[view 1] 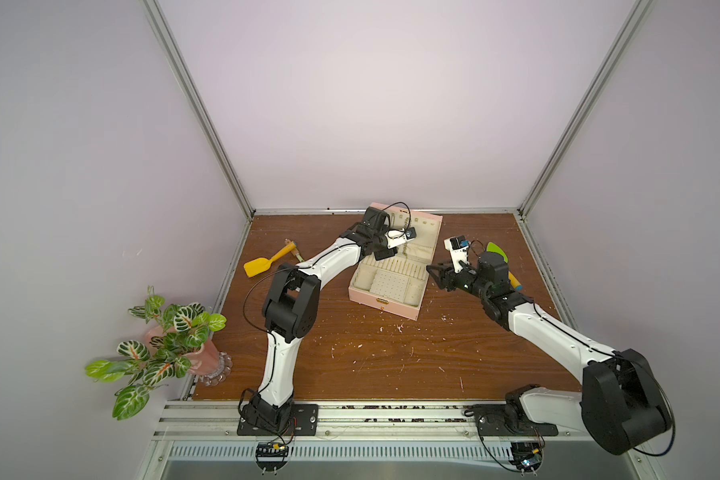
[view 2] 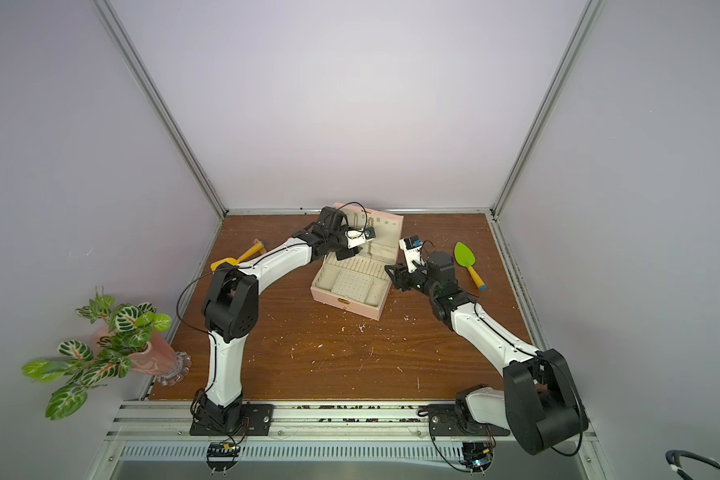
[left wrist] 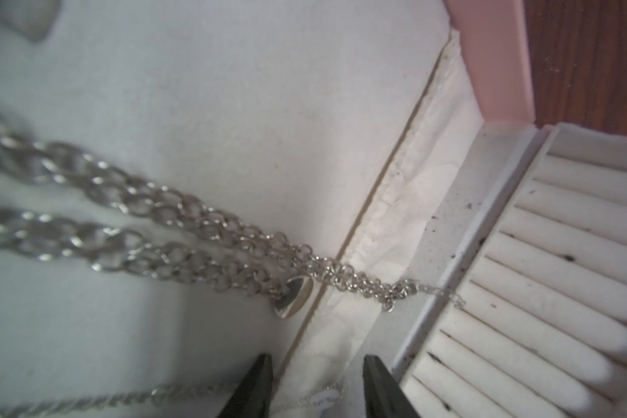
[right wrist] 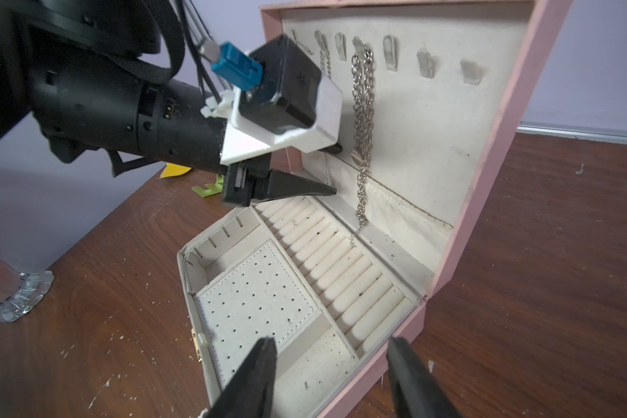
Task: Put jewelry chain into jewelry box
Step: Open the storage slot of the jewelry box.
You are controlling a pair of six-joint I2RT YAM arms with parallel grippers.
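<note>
The jewelry box (right wrist: pixel 485 152) stands open on the table (right wrist: pixel 558 253) with its lid upright. The jewelry chain (right wrist: pixel 363 108) hangs doubled from 1 hook (right wrist: pixel 358 45) on the lid's cream lining. Its 2 strands run down past a small round disc (left wrist: pixel 293 296), and the fine tail end rests on the ring rolls (right wrist: pixel 341 264) in the base. The chain is therefore inside the box, and the placing looks as good as done.

The left gripper (right wrist: pixel 335 169) sits close to the lining, just beside the chain, with its jaws partly open and the lower end of a thinner strand between them. The right gripper (right wrist: pixel 330 343) hovers just beside the box, its jaws also apart but empty.

The main risk is in pulling the left arm away. A jaw tip catching a link would drag the chain off its hook, and the chain could slide out over the low front wall. The thinner strand (right wrist: pixel 324 63) on the neighbouring hook hangs close by, so a sideways sweep could tangle the 2 together. A knock against the lid might swing it shut or shift the light box.
</note>
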